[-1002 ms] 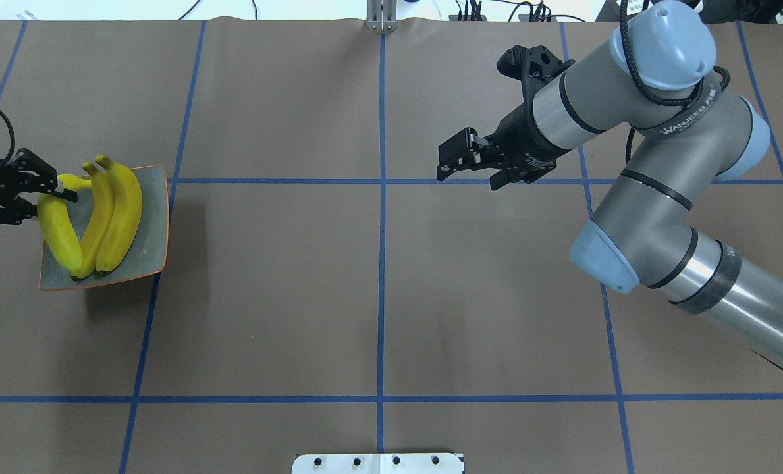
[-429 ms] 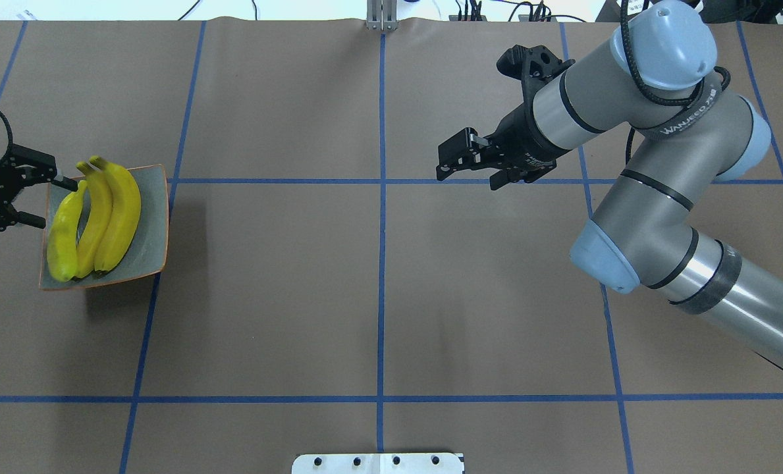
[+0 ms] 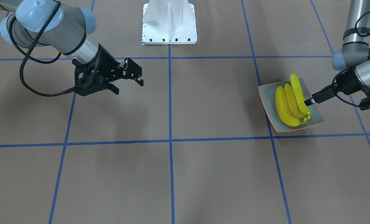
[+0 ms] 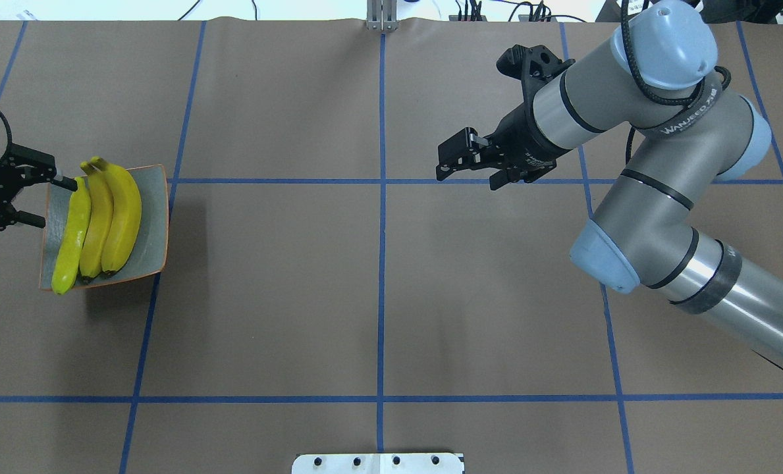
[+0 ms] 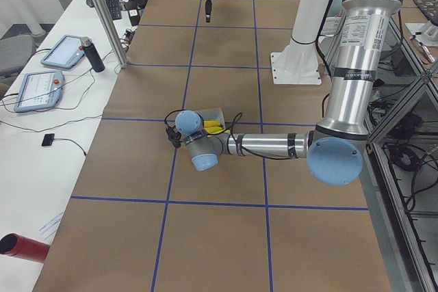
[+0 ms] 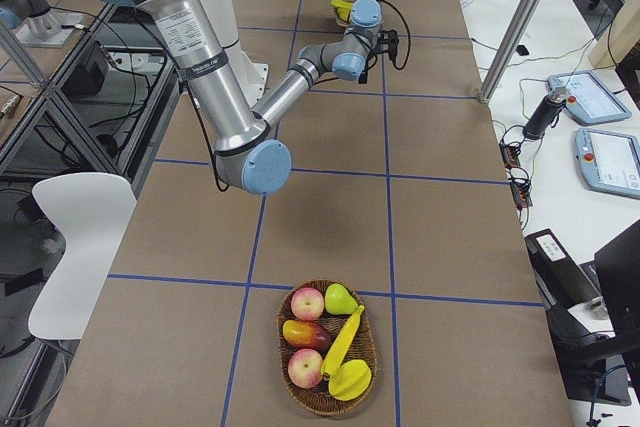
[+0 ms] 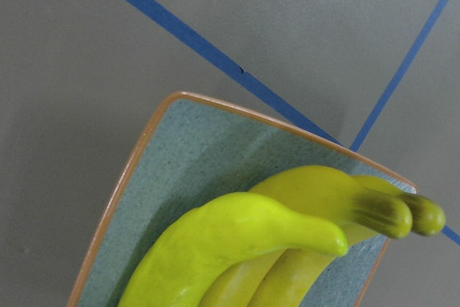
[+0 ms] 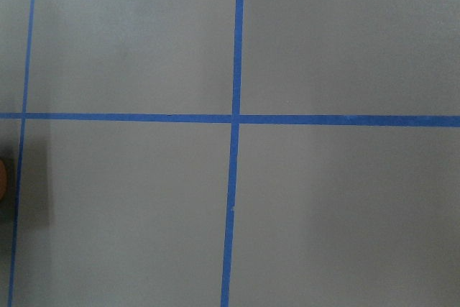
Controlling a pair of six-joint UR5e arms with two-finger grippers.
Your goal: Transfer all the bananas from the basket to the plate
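Three yellow bananas point(image 4: 96, 227) lie side by side on the grey-blue plate point(image 4: 151, 224) at the table's left end. The leftmost banana point(image 4: 70, 237) sticks out over the plate's near corner. My left gripper point(image 4: 47, 204) stands open just left of the plate, one finger point(image 3: 315, 98) close to that banana, nothing held. The left wrist view looks down on the banana tips point(image 7: 388, 210) and the plate point(image 7: 180, 156). The basket point(image 6: 320, 409) sits at the table's right end with one banana point(image 6: 340, 342) among other fruit. My right gripper point(image 4: 467, 181) hangs open and empty above the table, right of centre.
Two apples point(image 6: 307, 302), a pear point(image 6: 341, 298) and other fruit share the basket. The robot's white base plate point(image 3: 169, 21) is at the near edge. An operators' desk with tablets point(image 6: 610, 162) and a metal post point(image 6: 515, 27) borders the far side.
My left gripper let go of the third banana and stayed beside the plate. The banana settled along the plate's left edge. The right arm has not moved.
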